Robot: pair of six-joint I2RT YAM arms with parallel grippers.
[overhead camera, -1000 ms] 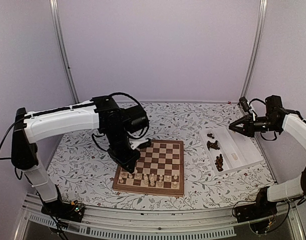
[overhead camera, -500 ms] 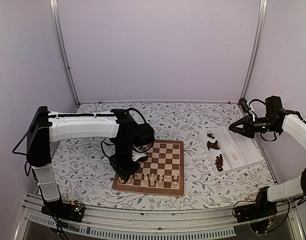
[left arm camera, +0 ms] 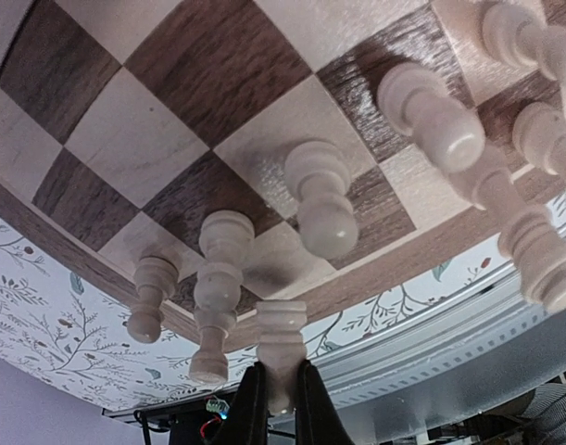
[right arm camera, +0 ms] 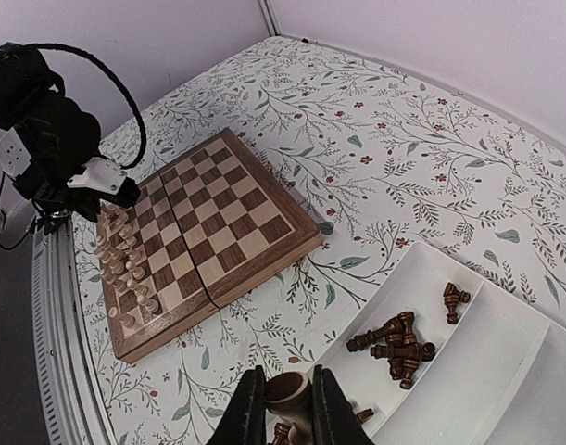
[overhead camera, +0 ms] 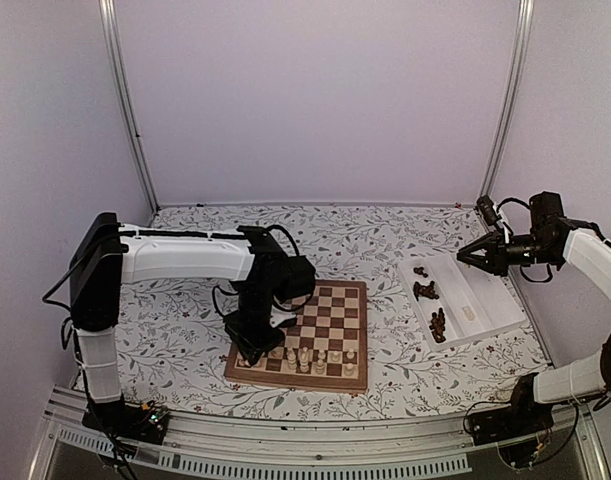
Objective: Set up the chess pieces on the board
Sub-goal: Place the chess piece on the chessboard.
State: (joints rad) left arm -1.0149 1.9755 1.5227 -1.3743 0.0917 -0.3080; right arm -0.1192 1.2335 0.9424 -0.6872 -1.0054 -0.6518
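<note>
"What's laid out there, from where you stand?"

"Biggest first: a counter [overhead camera: 175, 330] under a leafy patterned cloth, with two arms bolted at its near edge. The left arm [overhead camera: 185, 258] stretches low across the cloth. The right arm [overhead camera: 590, 250] is raised by the counter's right edge."

"And the board?"

"The board [overhead camera: 330, 310] lies flat toward the counter's near edge, about midway along it. A white tray [overhead camera: 490, 290] sits well apart from it near the right edge, set at an angle."

"Where are the chessmen?"

"The pale pieces [overhead camera: 305, 355] stand upright in rows along the board's near edge. The rest of the squares are bare. The dark pieces [overhead camera: 430, 300] lie tumbled in small heaps in the tray's left compartment."

"What about the jaws?"

"The left jaws are down at the board's near left corner. They're clenched on the head of one pale chessman [left arm camera: 281, 338], which is upright and just beside its neighbours. I can't tell whether its base touches the wood."

"And the right ones?"

"They hang above the tray's far end, grasping a small chessman [right arm camera: 287, 394] with its round base turned toward the wrist view. I can't tell its colour from here."
</note>
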